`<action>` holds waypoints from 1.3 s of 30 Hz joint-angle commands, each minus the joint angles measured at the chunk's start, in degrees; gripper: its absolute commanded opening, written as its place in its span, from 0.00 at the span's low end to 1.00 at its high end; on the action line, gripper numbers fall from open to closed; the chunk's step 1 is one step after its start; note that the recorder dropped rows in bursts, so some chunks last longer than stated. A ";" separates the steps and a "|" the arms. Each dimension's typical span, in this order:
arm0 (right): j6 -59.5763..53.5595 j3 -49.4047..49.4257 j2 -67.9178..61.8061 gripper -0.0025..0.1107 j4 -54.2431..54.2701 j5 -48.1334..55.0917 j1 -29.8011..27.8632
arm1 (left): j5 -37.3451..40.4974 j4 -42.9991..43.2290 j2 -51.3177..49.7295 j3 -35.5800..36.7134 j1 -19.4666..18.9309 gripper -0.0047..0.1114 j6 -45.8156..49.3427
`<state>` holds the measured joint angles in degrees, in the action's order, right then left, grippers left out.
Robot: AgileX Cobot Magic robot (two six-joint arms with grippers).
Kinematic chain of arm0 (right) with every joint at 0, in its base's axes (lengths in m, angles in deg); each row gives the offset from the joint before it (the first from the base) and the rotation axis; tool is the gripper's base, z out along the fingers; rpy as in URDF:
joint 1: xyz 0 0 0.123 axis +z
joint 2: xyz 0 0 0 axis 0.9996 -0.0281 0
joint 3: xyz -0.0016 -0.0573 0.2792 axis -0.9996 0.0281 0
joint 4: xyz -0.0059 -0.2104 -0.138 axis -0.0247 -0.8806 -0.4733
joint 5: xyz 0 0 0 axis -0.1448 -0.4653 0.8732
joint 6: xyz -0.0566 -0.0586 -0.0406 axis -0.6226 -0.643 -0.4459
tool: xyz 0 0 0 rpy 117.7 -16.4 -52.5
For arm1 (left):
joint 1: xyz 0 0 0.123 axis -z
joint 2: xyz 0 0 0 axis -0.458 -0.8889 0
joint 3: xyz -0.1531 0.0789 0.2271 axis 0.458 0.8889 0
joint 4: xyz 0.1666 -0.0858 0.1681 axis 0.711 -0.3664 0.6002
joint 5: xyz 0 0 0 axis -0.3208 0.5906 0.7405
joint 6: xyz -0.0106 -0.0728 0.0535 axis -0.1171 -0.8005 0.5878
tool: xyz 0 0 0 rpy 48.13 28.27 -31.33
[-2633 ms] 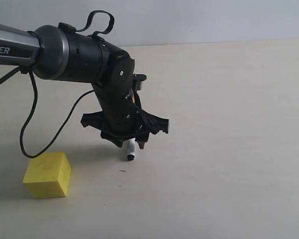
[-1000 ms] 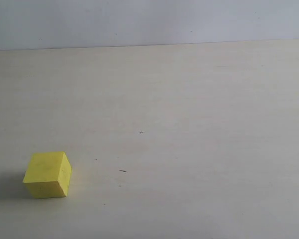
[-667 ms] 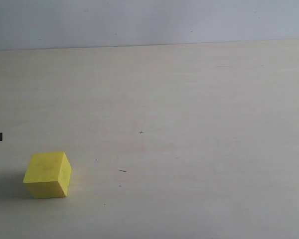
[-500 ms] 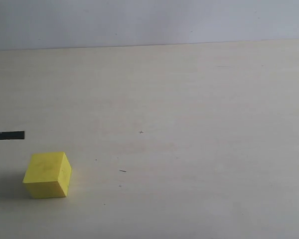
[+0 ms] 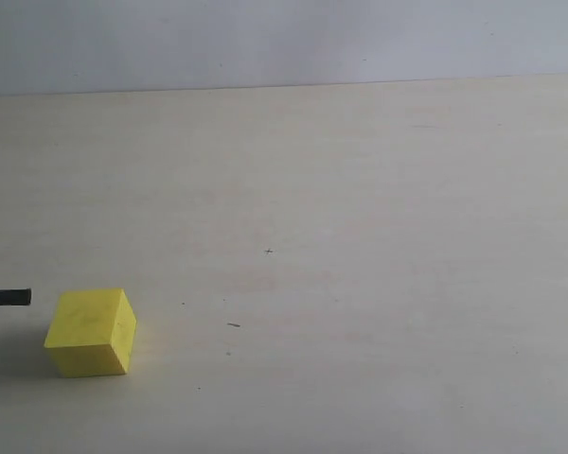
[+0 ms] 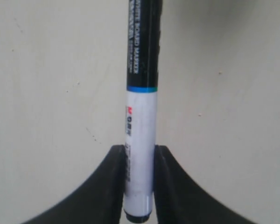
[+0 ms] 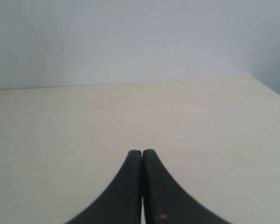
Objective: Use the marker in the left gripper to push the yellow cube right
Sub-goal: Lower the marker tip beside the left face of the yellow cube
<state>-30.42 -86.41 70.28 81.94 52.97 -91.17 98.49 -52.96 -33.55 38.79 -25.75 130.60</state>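
Note:
The yellow cube (image 5: 90, 331) rests on the pale table at the lower left of the exterior view. The black cap end of the marker (image 5: 7, 298) pokes in from the left edge, lying level, its tip a short gap left of the cube's upper left corner. The arm holding it is out of that view. In the left wrist view my left gripper (image 6: 139, 151) is shut on the marker (image 6: 141, 126) at its white barrel, the black cap pointing away over bare table. My right gripper (image 7: 142, 153) is shut on nothing, facing the table's far edge and wall.
The pale table (image 5: 360, 236) stretches to the right of the cube, with only a few small dark specks (image 5: 232, 324) on it. A light wall (image 5: 284, 38) rises behind the table's far edge.
The left arm left the view, then the marker tip came back in from the left edge. Over the last half second it dropped lower and drew back a little leftward. The cube has not moved.

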 commanded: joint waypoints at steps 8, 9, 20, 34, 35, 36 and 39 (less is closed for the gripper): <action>-0.25 0.28 0.33 0.02 0.10 -0.26 -0.34 | -1.09 -2.22 -2.77 1.64 -0.30 0.04 2.07; -0.25 0.28 0.33 0.02 0.10 -0.26 -0.34 | -1.65 -2.22 -2.77 1.64 -0.30 0.04 2.21; -0.25 0.28 0.33 0.02 0.10 -0.26 -0.34 | 0.57 -3.37 -6.45 1.64 0.76 0.04 2.45; -0.25 0.28 0.33 0.02 0.10 -0.26 -0.34 | 1.41 -2.13 -7.03 1.64 1.88 0.04 2.45; -0.25 0.28 0.33 0.02 0.10 -0.26 -0.34 | 1.52 -2.40 -7.03 1.64 3.24 0.04 2.24; -0.25 0.28 0.33 0.02 0.10 -0.26 -0.34 | 1.17 -3.86 -7.03 1.64 5.61 0.04 2.24; -0.25 0.28 0.33 0.02 0.10 -0.26 -0.34 | -4.35 -7.03 -7.03 1.51 14.91 0.04 1.72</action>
<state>-30.42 -86.41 70.28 81.94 52.97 -91.17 98.33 -56.58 -40.56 40.35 -17.50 133.06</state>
